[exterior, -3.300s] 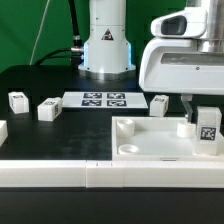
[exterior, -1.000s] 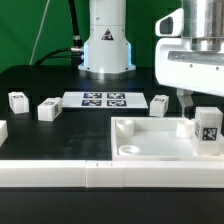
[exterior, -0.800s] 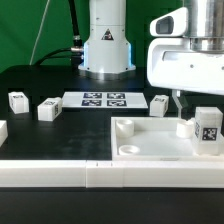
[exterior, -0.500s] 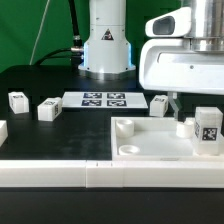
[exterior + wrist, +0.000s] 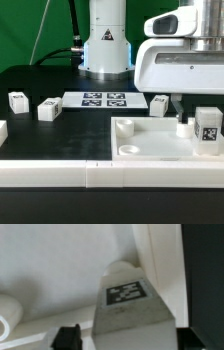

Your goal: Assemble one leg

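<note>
A leg (image 5: 207, 130), a small white block with a square tag, stands upright in the white tray (image 5: 150, 142) at its corner on the exterior view's right. My gripper (image 5: 193, 106) hangs over it, with one dark finger (image 5: 178, 101) showing just to the leg's left. In the wrist view the tagged leg (image 5: 126, 300) lies between the fingers of my gripper (image 5: 128, 339). There is a small gap to one black finger (image 5: 68, 336), and the jaws stand open. Three more legs lie on the black table: two (image 5: 17, 101) (image 5: 48, 109) on the left and one (image 5: 159, 103) behind the tray.
The marker board (image 5: 103, 99) lies flat in front of the robot base (image 5: 105, 45). A white ledge (image 5: 60, 175) runs along the front. A white part (image 5: 2, 130) shows at the left edge. The tray has a round socket (image 5: 127, 149) at its near corner.
My gripper has shifted a little toward the exterior view's left. The leg in the tray has stayed where it was, as have the other legs.
</note>
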